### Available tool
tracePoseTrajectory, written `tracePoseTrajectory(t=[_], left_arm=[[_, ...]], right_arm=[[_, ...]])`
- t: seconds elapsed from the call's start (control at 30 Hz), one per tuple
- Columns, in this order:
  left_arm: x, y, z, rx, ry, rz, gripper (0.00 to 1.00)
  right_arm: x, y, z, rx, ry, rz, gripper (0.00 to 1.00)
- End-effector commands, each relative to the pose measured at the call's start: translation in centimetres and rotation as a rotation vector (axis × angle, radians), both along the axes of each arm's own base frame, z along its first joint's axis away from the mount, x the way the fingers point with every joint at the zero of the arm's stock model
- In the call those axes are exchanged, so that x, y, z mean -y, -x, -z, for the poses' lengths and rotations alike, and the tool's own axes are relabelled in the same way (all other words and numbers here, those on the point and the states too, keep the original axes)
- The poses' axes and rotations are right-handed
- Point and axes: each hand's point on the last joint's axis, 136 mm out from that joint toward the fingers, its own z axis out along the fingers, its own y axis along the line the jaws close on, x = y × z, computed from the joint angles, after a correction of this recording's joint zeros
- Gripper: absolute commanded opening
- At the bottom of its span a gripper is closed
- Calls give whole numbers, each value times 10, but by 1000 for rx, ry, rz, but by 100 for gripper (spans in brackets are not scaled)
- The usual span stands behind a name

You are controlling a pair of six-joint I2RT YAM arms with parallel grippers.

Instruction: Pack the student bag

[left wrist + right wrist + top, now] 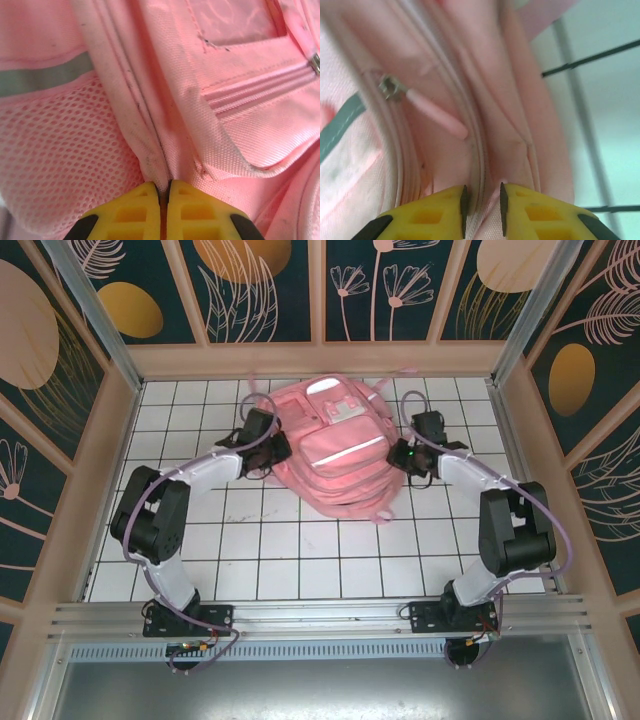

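The bag (335, 455) is lying mid-surface (270, 540), toward the far side. The left jaws are clenching a fold beside its mesh pocket (55, 165). The right jaws are parted around a seam near a zipper pull (437, 117), probably to brace both sides for opening.

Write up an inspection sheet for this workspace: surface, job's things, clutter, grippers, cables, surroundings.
Surface: white tiled table, dark grid lines.
Job's things: pink backpack lying at the far middle, front pockets up.
Clutter: nothing seen.
Grippers: left gripper shut on a fold of the backpack; right gripper part open around a seam beside a zipper pull.
Cables: purple cables run along both arms.
Surroundings: leaf-patterned wall panels in wooden frames; metal rail at the near edge.
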Motion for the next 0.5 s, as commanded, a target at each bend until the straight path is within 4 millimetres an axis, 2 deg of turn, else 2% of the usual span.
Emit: tracePoseTrajectory(t=[0.0,0.13,0.2,0.3,0.33,0.4,0.47], left_arm=[[39,40,7,-91,82,42,3],[62,54,-11,-77,132,66,6],[62,56,-18,-75,138,66,18],[47,56,-36,-37,77,39,44],[43,56,-40,-25,54,36,50],[33,56,-50,1,8,36,56],[20,57,-55,24,-37,31,57]], right_arm=[[45,-17,-5,-2,105,85,26],[62,-36,-17,21,84,122,26],[60,-41,-29,47,80,111,27],[54,-38,-48,85,71,103,33],[50,-35,-53,96,67,96,35],[44,-27,-63,109,65,88,38],[35,-18,-71,121,56,78,39]])
